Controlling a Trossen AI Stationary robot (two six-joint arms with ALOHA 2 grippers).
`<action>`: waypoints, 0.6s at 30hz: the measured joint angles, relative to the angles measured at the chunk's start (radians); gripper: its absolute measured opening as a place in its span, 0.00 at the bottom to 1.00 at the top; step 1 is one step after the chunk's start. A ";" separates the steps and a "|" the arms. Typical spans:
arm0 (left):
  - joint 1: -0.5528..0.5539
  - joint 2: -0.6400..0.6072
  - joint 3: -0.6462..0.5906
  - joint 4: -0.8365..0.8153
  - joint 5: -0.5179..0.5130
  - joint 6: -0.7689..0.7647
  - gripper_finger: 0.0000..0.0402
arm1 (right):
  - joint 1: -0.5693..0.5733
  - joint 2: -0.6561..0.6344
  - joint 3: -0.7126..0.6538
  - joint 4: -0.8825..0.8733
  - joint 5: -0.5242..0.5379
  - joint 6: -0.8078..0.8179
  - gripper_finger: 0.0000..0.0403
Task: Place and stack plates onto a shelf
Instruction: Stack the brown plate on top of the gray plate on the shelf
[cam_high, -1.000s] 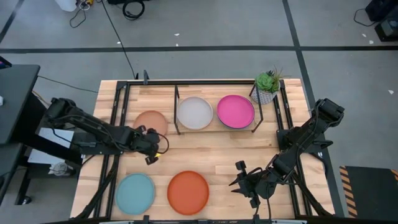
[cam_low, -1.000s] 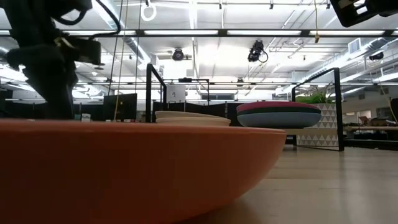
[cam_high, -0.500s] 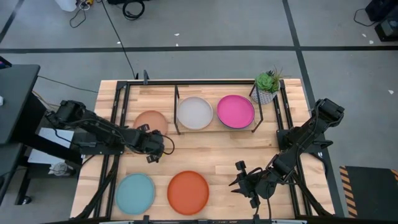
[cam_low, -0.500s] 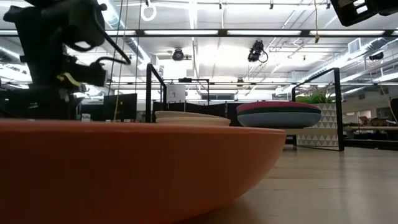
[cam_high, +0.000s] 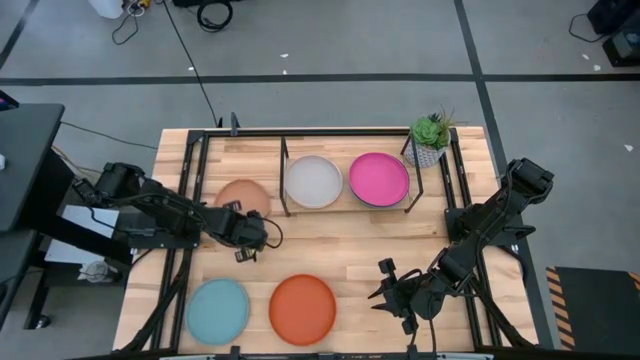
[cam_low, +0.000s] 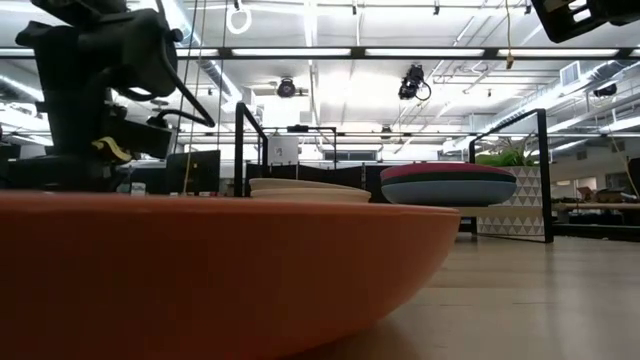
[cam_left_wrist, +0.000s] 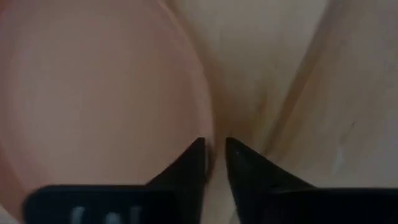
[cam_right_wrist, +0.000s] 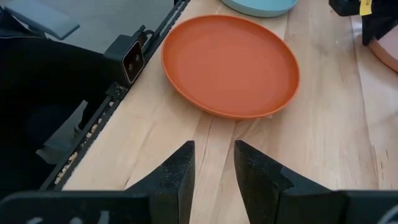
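Observation:
A peach plate (cam_high: 242, 195) lies flat on the table, left of the shelf (cam_high: 284, 178). My left gripper (cam_left_wrist: 214, 155) stands steeply over its near rim, shut on it. On the shelf rest a pale grey plate (cam_high: 313, 181) and a magenta plate (cam_high: 378, 178), which the low view shows lying on a dark one (cam_low: 447, 193). A light aqua plate (cam_high: 217, 310) and an orange plate (cam_high: 302, 309) lie near the front edge. My right gripper (cam_right_wrist: 213, 163) hovers open, right of the orange plate (cam_right_wrist: 230, 62). My left gripper pinches the peach plate's near rim (cam_left_wrist: 210, 127) between its two fingers, one fingertip (cam_left_wrist: 194, 158) over the plate's inside and the other (cam_left_wrist: 244, 165) outside on the table side. The fingers come from above, pointing steeply down. The plate lies flat on the table.
A potted plant (cam_high: 430, 138) stands at the shelf's far right corner. A black frame (cam_high: 190, 200) edges the table on both sides. Bare wood lies between the shelf and the two front plates. In the low view the orange plate (cam_low: 220, 270) fills the foreground.
My left gripper has sunk onto the peach plate's near rim, rolling a little as it came down. The plates have kept their places.

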 joint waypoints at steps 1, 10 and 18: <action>0.000 -0.001 0.000 0.000 0.027 -0.004 0.12 | 0.000 0.000 0.000 0.000 0.000 0.000 0.29; -0.012 -0.003 0.120 -0.060 0.372 -0.094 0.08 | 0.000 0.000 0.000 0.001 0.000 -0.002 0.29; -0.069 -0.003 0.339 -0.056 0.468 -0.063 0.04 | 0.000 0.000 0.000 0.001 0.000 0.000 0.29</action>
